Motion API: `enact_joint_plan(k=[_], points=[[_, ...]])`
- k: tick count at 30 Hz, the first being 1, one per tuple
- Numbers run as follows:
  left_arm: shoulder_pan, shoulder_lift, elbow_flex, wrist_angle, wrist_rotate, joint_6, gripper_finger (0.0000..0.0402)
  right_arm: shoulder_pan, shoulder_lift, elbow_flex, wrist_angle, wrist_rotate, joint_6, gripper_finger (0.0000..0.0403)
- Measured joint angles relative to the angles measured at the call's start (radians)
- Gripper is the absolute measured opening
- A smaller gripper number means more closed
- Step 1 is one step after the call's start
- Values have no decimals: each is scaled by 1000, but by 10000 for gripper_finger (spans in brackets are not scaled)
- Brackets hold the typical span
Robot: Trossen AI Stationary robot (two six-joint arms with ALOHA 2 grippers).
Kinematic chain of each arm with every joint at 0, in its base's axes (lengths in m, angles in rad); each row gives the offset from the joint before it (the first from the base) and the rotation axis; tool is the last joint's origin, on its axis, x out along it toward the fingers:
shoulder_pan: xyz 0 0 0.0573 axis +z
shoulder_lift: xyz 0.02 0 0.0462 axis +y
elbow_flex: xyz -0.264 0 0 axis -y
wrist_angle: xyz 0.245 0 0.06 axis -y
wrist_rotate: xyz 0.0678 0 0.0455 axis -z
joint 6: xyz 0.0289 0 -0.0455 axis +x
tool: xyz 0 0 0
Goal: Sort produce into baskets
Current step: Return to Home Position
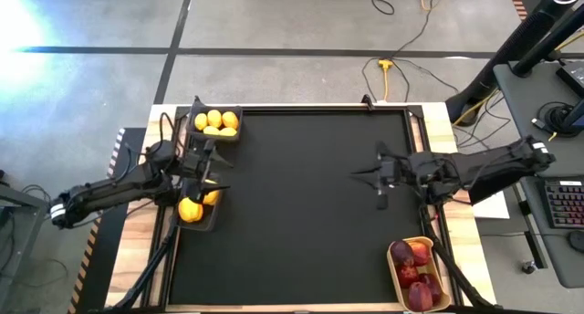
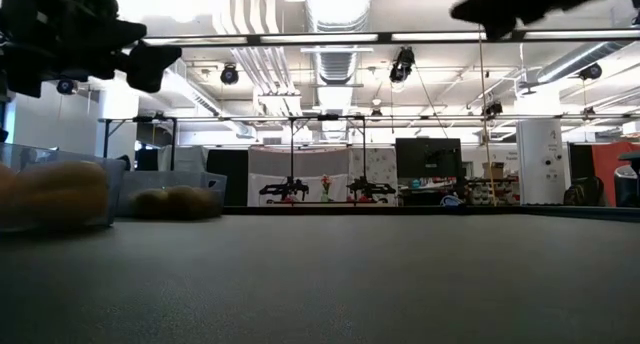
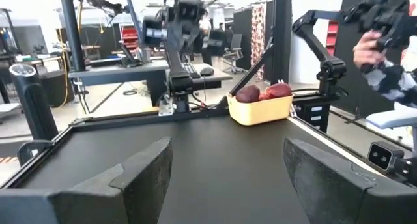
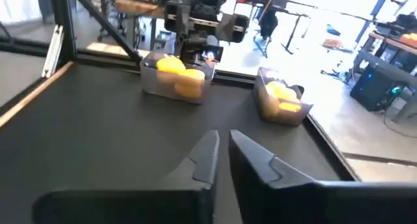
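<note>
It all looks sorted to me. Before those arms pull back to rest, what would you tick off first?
1. Left gripper empty: ok, fingers wide apart, nothing between them.
2. Right gripper empty: ok, fingers closed on nothing, over the black mat.
3. Black mat free of stray produce: ok, none shows from above.
4. Red fruits inside the tan tray: ok.
5. Yellow pieces inside the upper black bin and the lower black bin: ok, though the left gripper hides part of the lower one.
6. Left gripper clear of the lower black bin: ok, the low view shows it raised above.
</note>
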Motion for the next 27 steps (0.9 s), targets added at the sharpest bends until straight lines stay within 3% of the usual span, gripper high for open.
enact_joint_plan(k=[3,9,13,17,27], points=[[-3,-40,-16,-1,1,-3,275,0,-92,-120,66,0,45,16],[-4,-118,-27,0,1,-33,275,0,-233,-338,213,-65,175,9],[-4,-168,-31,-11,2,-46,275,0,-272,-461,389,-175,255,9],[-4,-197,-32,-65,3,-40,275,0,-297,-558,491,-186,267,9],[-4,-334,-51,-231,0,-31,275,0,-480,-565,352,-148,235,9]])
